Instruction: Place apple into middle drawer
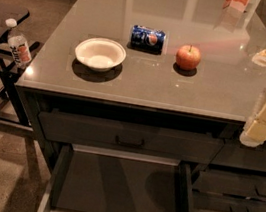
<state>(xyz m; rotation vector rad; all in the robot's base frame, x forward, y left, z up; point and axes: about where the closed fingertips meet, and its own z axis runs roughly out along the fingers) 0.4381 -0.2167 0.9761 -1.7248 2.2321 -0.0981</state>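
Apple [188, 57] rests on the counter [206, 92], tool [253, 137] at its right edge.

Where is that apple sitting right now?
In the camera view the apple sits on the countertop, just right of the soda can; the gripper hangs at the counter's right front edge.
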